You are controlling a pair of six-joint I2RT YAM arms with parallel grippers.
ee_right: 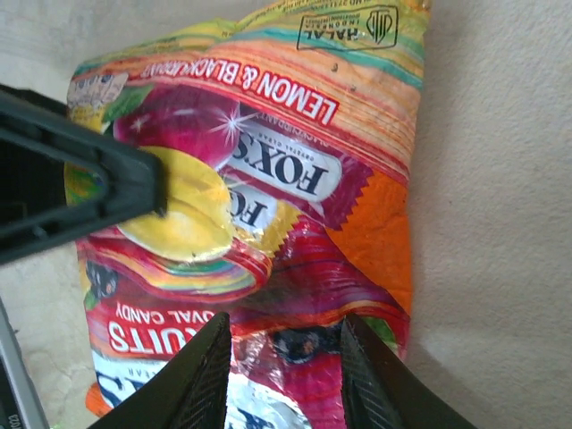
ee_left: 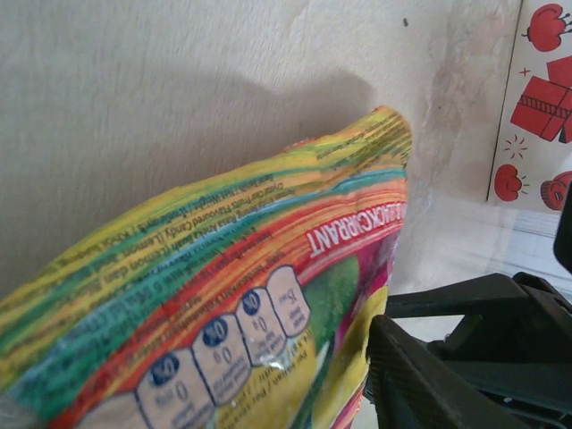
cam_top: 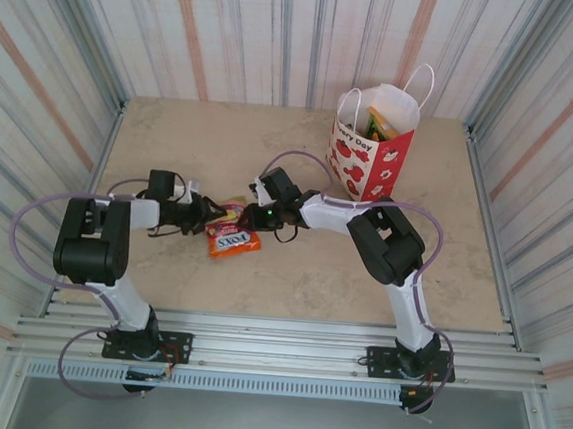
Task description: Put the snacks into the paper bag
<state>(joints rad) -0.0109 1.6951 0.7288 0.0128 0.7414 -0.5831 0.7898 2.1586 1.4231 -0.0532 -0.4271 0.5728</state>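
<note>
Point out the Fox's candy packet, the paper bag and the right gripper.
Fox's candy packet (ee_right: 290, 170): right wrist view, on the printed brand label.
paper bag (cam_top: 367, 167): top external view, on its red lower front.
right gripper (ee_right: 284, 335): right wrist view, midway between its two fingertips.

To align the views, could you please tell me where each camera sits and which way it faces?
Top external: above and behind the bases, looking down at the table, packet and bag; both arms show.
Left wrist: low, facing across the packet toward the bag; a black robot part low right.
Right wrist: looking down on the packet; its end effector at the bottom, a black finger at left.
Shared: all see the packet; top and left wrist see the bag.
</note>
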